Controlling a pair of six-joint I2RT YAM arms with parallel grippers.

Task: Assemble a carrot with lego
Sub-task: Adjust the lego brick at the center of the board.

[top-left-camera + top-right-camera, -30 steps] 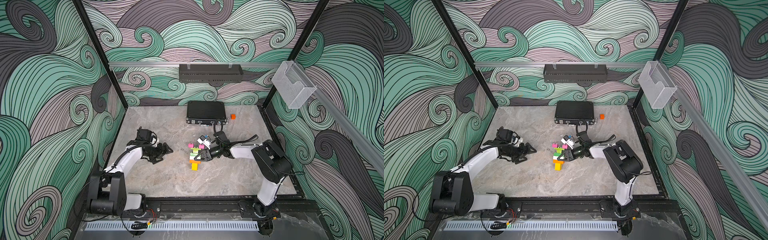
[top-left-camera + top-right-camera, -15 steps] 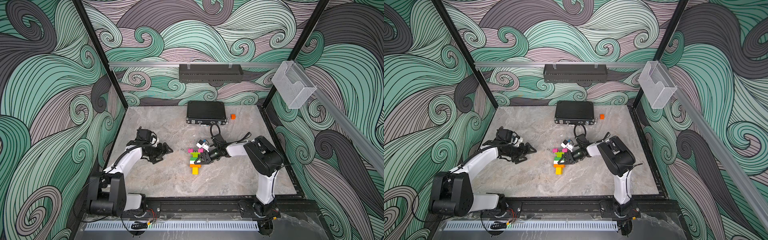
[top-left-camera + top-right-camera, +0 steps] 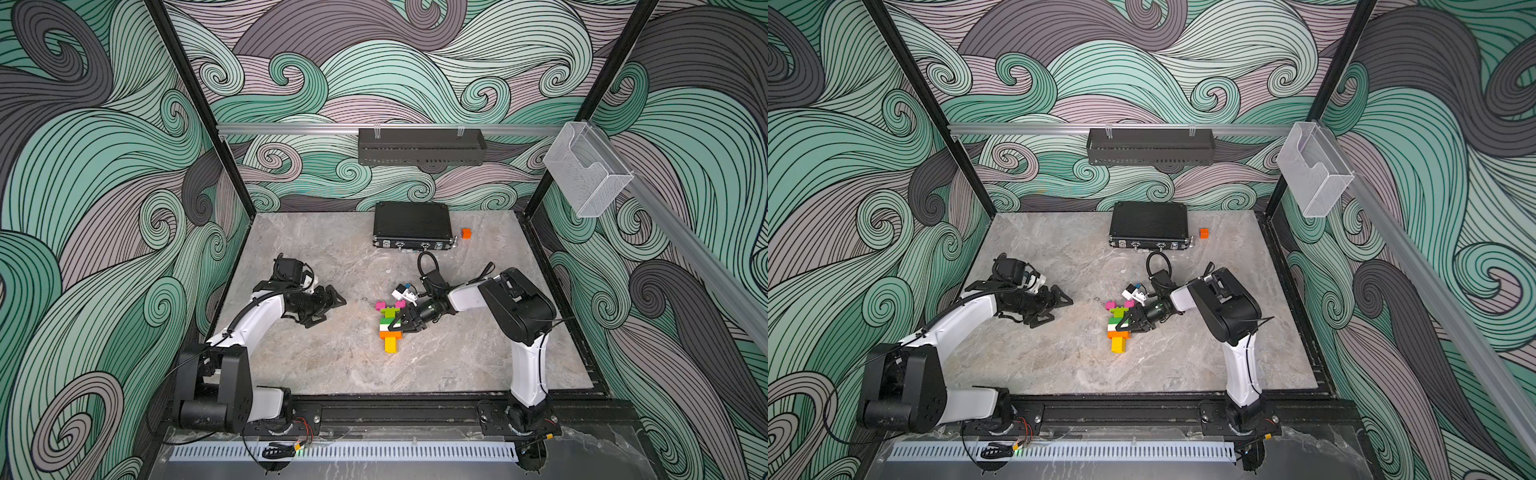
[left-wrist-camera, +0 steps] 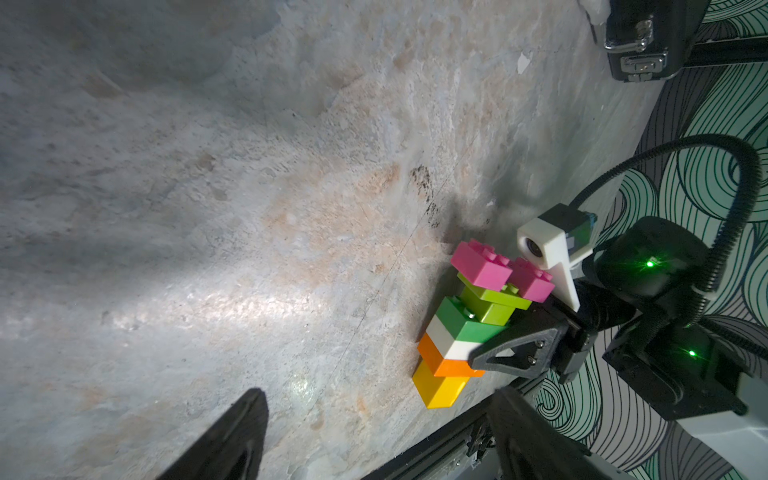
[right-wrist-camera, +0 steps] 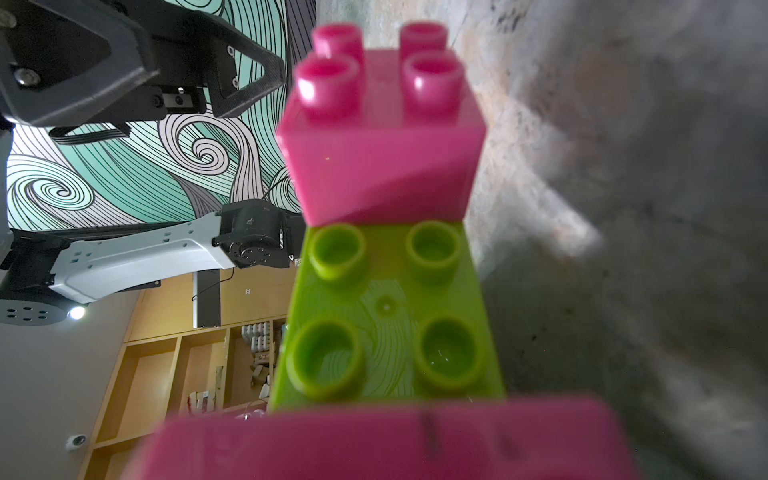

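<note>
carrot (image 3: 386, 327) | long axis front-to-back, yellow tip frontward, pink ends rearward | right gripper (image 3: 402, 322) clamped on its middle | left gripper (image 3: 330, 309) spread, empty, well apart

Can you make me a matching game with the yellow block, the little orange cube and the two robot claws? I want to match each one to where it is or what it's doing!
Things:
1. yellow brick
2. small orange cube
3. left gripper
4. right gripper

Places or states:
A. shut on the middle of the carrot
B. beside the black case
C. open, holding nothing
D. at the carrot's narrow tip

Pairs: 1-D, 2-B, 3-C, 4-A.
</note>
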